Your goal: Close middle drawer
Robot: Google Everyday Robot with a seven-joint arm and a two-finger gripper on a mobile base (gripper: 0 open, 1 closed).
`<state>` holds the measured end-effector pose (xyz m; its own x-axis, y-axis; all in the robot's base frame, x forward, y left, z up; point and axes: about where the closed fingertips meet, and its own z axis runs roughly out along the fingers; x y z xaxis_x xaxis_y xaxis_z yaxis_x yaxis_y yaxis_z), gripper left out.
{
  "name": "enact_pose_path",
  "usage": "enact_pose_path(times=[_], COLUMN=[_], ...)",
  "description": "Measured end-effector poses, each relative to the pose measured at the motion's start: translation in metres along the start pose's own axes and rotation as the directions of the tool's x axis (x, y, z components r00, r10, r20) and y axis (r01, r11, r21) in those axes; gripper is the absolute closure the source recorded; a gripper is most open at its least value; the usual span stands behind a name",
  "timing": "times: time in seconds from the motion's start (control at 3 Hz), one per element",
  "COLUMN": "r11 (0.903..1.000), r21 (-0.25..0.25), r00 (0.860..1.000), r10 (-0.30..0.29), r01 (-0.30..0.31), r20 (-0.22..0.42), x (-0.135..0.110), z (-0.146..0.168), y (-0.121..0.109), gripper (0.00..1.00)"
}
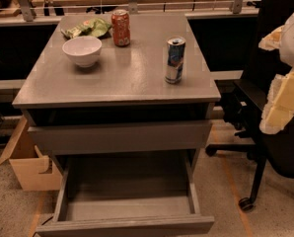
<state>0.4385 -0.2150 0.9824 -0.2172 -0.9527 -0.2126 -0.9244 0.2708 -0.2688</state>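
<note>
The middle drawer (127, 201) of the grey cabinet (117, 83) is pulled far out toward me. Its grey box interior is bare, and its flat front (125, 226) lies at the bottom edge of the view. Above it, the shorter top drawer front (120, 137) stands slightly out under the cabinet top. My gripper (281, 85), white and pale yellow, hangs at the right edge of the view, level with the cabinet top. It is well to the right of the drawers and touches neither.
On the cabinet top stand a white bowl (82, 50), an orange can (120, 27), a blue and silver can (175, 59) and a green chip bag (87, 28). A black office chair (255, 132) stands right of the cabinet. A cardboard box (28, 167) lies at its left.
</note>
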Motion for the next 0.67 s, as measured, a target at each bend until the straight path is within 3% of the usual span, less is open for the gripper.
enact_pose_path(times=[0.33,0.67], r11=[1.0000,0.9976], r21=[0.000,-0.044], r00=[1.000,0.999], r10=[0.000,0.054], r01=[0.000,-0.053], r20=[0.000,0.007], x=[0.000,0.005], z=[0.000,0.017], y=[0.000,0.015], gripper=[0.00,0.00])
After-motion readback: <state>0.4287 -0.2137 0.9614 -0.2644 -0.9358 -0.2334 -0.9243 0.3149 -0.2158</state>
